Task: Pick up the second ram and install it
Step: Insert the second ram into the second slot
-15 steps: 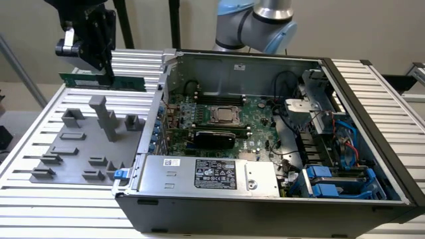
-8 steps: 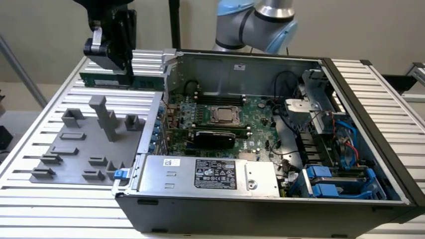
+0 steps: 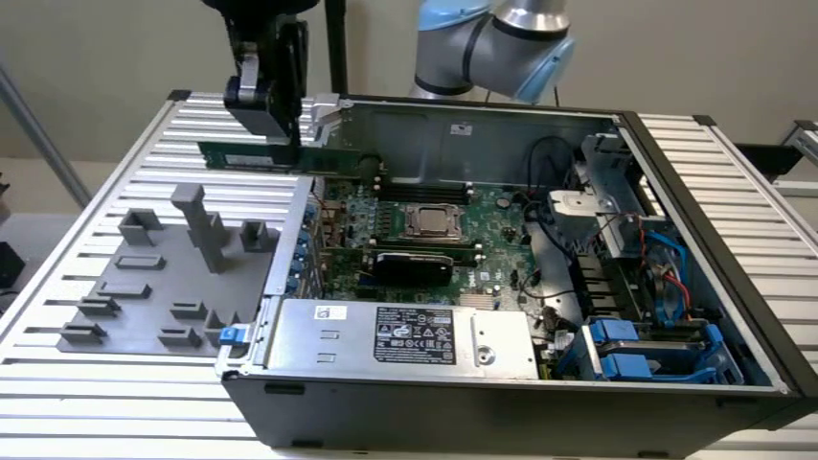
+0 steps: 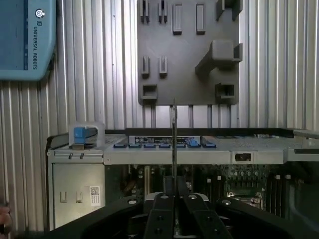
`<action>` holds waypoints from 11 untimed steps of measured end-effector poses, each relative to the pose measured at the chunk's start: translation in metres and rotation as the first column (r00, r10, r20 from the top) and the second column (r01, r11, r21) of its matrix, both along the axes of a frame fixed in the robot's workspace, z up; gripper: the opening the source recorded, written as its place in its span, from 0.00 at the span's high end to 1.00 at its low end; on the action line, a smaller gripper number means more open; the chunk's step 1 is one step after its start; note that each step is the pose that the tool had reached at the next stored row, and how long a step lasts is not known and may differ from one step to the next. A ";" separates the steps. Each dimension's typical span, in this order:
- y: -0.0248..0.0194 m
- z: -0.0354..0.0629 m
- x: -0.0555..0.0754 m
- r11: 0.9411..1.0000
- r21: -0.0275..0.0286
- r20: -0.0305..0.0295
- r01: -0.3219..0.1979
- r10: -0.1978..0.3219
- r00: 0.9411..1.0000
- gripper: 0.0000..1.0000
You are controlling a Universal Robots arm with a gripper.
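The pincer point(image 3: 290, 142) is clamped on the second ram point(image 3: 243, 155), its two dark fingers point(image 4: 160, 215) pressed against either flat face of the stick. In the wrist view the stick shows edge-on as a thin line point(image 4: 174, 144) rising from between them. In the exterior view the green stick lies level and lengthwise, held in the air over the far corner of the open computer case point(image 3: 511, 407) on the exterior view's left, partly over its side wall. Below and inside lies the motherboard point(image 3: 492, 254) with the CPU socket point(image 3: 435, 222) and, nearer the camera, the power supply point(image 3: 397, 335). Beside the case on the ribbed worktop point(image 3: 102, 383) rests the grey fixture plate point(image 3: 153, 287) with its upright blocks.
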State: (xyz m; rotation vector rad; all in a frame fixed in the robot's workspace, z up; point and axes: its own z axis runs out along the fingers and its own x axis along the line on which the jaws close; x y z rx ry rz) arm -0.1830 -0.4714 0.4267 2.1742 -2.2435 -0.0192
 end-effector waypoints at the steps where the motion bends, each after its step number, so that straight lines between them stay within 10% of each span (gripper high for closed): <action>1: 0.0000 -0.0002 0.005 1.000 0.000 0.000 0.000 0.000 1.000 1.00; 11: 0.0025 -0.0059 0.050 1.000 0.000 0.000 0.000 0.000 1.000 1.00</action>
